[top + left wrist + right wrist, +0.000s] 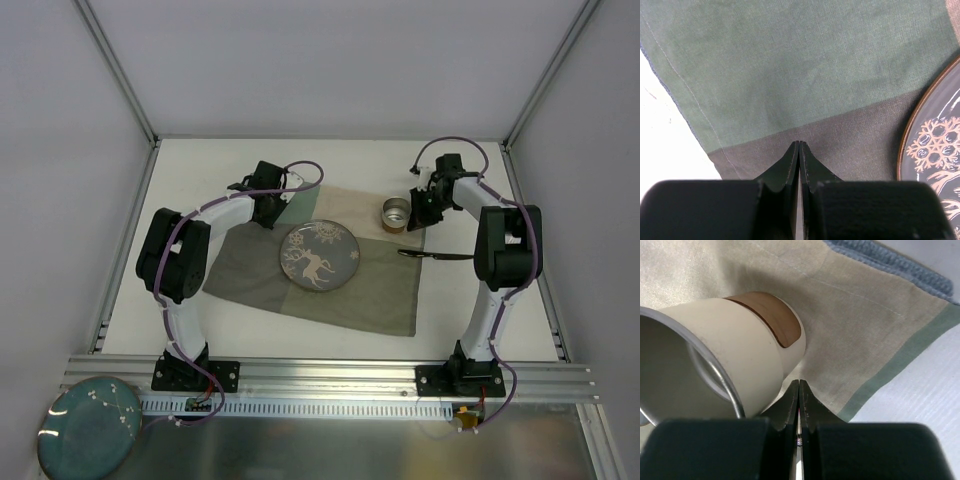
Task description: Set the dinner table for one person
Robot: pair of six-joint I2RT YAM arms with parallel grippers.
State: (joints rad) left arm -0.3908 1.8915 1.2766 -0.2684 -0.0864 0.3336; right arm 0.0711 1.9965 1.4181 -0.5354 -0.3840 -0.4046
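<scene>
Starting at the left, a teal plate lies on the metal ledge before the arm bases, off the worktop. It looks glazed, so it is likely slippery and breakable, and is best pinched at the rim. The left gripper, jaws together on nothing, hovers over the cloth mat, which is soft and would bunch if dragged. A dark deer-patterned plate sits mid-mat. The worktop itself spans the cell, rigid and fixed: a surface to set on, not to grasp. A light cream cup stands just beside the right gripper, which is likewise closed and empty. The cup's thin rim offers a hold. A dark utensil lies flat at the mat's right edge.
</scene>
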